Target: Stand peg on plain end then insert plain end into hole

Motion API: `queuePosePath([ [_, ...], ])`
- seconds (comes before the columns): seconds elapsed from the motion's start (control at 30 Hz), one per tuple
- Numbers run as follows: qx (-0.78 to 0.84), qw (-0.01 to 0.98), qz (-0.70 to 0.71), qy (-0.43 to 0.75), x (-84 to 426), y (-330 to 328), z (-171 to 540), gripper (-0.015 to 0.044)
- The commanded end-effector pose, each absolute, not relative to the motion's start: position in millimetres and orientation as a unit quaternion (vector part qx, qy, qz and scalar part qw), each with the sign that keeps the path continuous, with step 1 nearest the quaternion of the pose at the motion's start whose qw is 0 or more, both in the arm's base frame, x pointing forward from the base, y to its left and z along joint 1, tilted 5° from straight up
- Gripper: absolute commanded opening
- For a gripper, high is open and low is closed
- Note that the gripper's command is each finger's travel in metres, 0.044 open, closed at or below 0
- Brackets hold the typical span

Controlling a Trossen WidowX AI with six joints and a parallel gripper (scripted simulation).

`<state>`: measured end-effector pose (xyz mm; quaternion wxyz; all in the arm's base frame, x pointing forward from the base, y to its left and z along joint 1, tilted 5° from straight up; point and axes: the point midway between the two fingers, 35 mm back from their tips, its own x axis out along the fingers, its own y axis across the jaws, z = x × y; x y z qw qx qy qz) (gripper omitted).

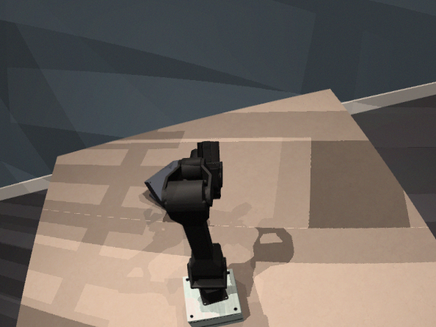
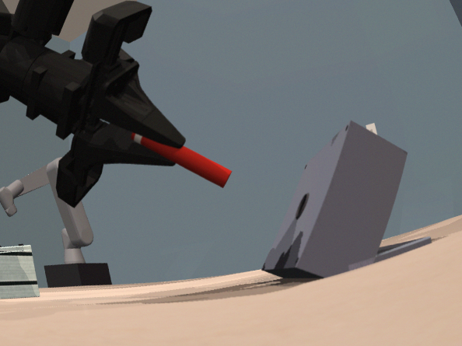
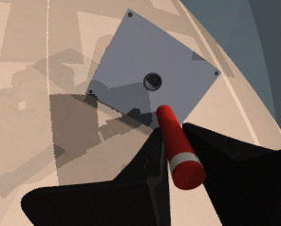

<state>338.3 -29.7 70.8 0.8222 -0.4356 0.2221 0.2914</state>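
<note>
Gripper [image 2: 176,155] [image 3: 171,131] angles downward toward the sloped panel [image 2: 313,193] [image 3: 142,62] [image 1: 161,181], gripping the red peg [image 2: 200,163] [image 3: 172,135].

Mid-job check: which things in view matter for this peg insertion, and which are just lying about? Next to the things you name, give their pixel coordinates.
Part of the job:
- red peg with a white band [image 2: 204,166] [image 3: 171,128], held in the gripper [image 2: 180,155] [image 3: 171,131]
- sloped grey panel [image 2: 334,205] [image 3: 123,57] with its hole [image 2: 302,206] [image 3: 153,82]

Not part of it:
- grey arm on a dark block [image 2: 74,225], in the background
</note>
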Motion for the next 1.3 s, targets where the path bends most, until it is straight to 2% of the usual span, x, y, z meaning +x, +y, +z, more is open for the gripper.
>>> queuePosePath([
  [0.0,-0.433,0.823,0.296,0.219,340.6,-25.9,65.8,0.0],
  [1.27,-0.449,0.821,0.303,0.18,362.8,-8.3,51.7,0.0],
])
